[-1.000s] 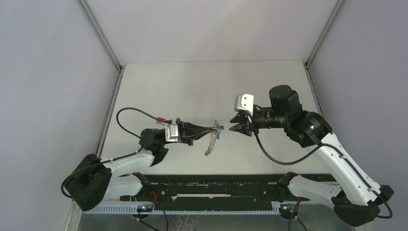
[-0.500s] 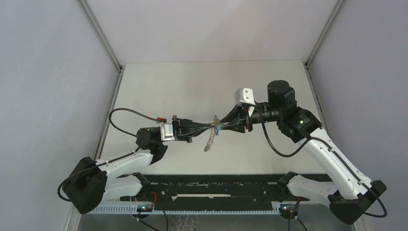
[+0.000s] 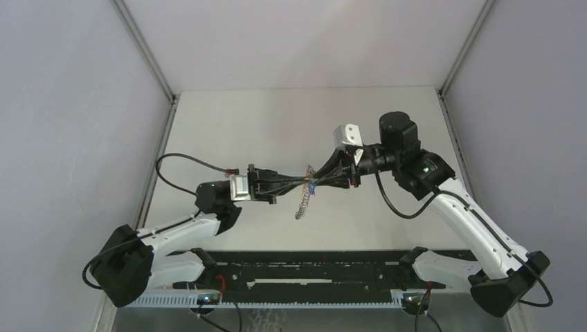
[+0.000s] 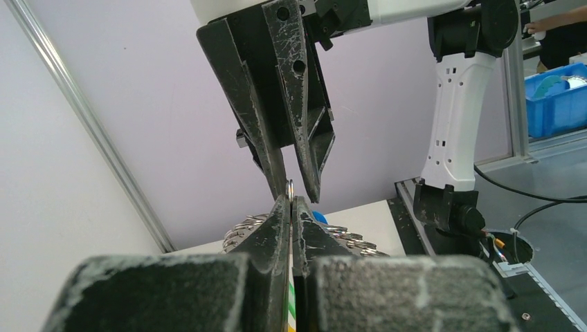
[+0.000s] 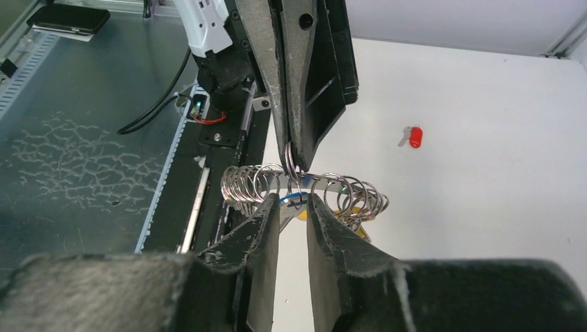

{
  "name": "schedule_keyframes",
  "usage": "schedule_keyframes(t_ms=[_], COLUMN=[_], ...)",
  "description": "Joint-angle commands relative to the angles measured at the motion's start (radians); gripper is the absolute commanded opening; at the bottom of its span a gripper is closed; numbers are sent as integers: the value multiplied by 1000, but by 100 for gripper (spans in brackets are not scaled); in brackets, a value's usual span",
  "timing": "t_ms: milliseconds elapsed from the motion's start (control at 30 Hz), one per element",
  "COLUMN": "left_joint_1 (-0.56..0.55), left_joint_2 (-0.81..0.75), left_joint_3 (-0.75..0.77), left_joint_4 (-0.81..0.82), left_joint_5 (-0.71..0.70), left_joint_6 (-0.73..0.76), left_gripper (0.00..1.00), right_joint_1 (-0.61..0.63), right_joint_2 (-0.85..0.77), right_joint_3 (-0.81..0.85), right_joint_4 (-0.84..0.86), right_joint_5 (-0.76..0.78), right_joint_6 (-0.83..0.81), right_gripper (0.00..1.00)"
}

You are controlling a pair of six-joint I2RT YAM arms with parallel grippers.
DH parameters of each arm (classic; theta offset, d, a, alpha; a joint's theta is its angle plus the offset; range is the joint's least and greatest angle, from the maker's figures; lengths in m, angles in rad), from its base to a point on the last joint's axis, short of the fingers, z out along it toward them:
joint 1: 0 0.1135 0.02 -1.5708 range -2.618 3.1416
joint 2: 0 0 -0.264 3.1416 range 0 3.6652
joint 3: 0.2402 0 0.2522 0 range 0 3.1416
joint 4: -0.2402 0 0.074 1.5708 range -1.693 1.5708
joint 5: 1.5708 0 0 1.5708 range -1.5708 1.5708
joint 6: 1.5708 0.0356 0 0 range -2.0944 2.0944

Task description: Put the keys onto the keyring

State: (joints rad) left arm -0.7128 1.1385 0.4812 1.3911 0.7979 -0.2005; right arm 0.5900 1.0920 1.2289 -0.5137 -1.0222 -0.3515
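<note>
**Right jaws close in on the held ring**

Swinging leftward over the last second, the right arm (image 3: 422, 173) has crossed the gap that stood between the two tips, and its jaws have narrowed on the way. The left arm (image 3: 221, 197) has barely shifted. From their bases at the near edge both arms reach inward and meet tip to tip above the middle of the bench (image 3: 277, 117), along a line running left to right.

The left jaws are pressed fully together on the keyring (image 5: 289, 166), holding its thin ring edge-on and clear of the bench, with the coiled silvery chain (image 5: 242, 185) sagging below. The right jaws stand a narrow slot apart, one fingertip (image 5: 266, 218) on either side of the ring. As far as the wrist views show, they pinch nothing yet. The blue key (image 5: 291, 200) sits in that slot, just under the ring; whether it is already threaded cannot be told.

The coming move turns, I judge, on alignment. The ring lies straight ahead of the right jaws with its flat faces toward their pads, so closing should catch it squarely. A slight sideways drift would miss so thin a wire.

Farther out, the red key (image 5: 414, 136) lies flat on the bench, well apart from both tips. It seems nearer the left arm, which is occupied.
</note>
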Motion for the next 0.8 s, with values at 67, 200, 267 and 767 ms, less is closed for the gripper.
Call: schedule_keyframes(t_ms=[67, 200, 267, 767], left_joint_1=[-1, -3, -5, -32], left_joint_2=[-12, -17, -20, -35], left_joint_3=[62, 63, 63, 80], left_joint_4=[72, 72, 72, 73], left_joint_5=[9, 15, 20, 57], left_joint_6=[-16, -15, -16, -4], left_gripper=[0, 0, 0, 0], right_joint_1=[-9, -19, -25, -33], right_joint_2=[-5, 3, 8, 51], right_joint_3=[7, 7, 7, 7], right_joint_4=[46, 43, 45, 79], right_joint_5=[-64, -87, -96, -141], right_joint_6=[13, 18, 27, 118], right_gripper=[16, 8, 4, 0])
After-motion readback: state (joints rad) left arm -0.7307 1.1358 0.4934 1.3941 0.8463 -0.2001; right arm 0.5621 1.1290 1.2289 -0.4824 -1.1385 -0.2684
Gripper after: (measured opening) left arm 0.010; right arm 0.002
